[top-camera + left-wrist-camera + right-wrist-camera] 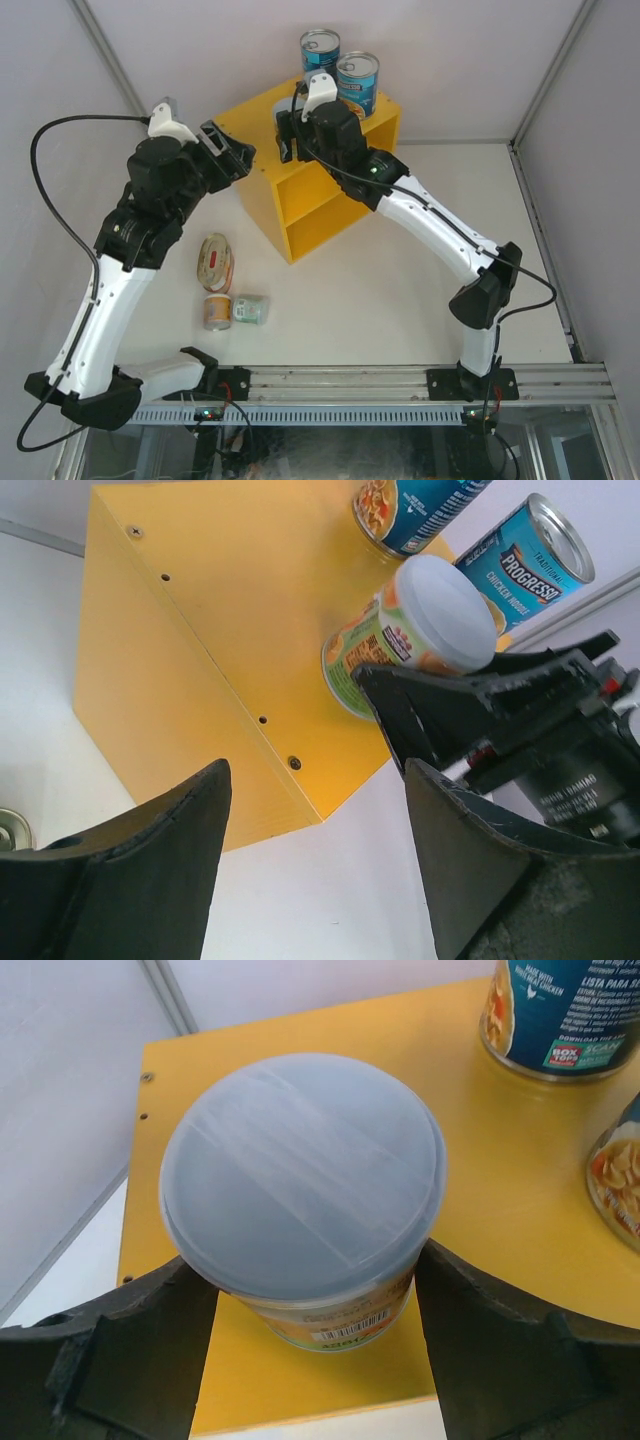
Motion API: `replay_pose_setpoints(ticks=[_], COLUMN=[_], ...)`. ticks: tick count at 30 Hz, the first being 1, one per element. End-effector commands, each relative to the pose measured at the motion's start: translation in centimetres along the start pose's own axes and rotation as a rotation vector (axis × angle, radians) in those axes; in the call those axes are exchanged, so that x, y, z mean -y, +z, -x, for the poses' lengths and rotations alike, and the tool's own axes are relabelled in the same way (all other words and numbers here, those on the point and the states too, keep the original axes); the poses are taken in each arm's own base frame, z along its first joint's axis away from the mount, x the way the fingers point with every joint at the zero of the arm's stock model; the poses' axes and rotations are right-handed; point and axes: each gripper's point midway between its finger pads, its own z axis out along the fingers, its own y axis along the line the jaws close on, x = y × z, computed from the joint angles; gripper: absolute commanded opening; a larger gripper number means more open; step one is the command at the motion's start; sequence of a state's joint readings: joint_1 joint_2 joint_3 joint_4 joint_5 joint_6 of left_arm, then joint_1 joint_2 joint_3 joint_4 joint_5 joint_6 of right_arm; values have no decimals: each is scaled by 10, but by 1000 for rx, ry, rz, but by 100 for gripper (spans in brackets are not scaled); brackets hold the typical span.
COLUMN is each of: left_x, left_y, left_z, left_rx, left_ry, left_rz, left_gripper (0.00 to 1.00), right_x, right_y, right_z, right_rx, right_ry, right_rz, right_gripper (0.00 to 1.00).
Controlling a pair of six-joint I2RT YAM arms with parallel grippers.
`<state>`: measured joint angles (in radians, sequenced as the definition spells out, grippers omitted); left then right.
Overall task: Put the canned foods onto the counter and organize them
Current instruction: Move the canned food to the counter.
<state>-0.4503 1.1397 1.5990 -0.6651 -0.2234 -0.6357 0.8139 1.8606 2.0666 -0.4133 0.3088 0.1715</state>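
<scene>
The right gripper was closing around a small round pale-lidded metal can standing atop the bright yellow box-shaped counter, while the left gripper hung beside that counter, partly open and empty.

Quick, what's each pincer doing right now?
Left pincer: open, holding nothing.
Right pincer: straddling the small round pale-lidded metal can standing on the bright yellow box-shaped counter; firm grip cannot be told.
</scene>
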Motion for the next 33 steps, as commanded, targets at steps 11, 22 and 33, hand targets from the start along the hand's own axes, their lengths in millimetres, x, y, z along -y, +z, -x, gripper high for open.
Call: replay_pose_setpoints(ticks=[11,22,33], left_x=[1,-2,2], left_y=[-27,-34,-35], left_z=[6,-2,-17], left_rx=[64,64,39], left_ry=[0,12,-24], left_rz=[-70,-102,-150], left_gripper=[73,73,70], right_x=[24,31,49], right_y=[46,76,100], right_z=[39,41,37], right_rx=[102,154,181], right_ry=[10,-10,-17], right_rz=[-15,-25,-73], right_gripper=[62,64,65])
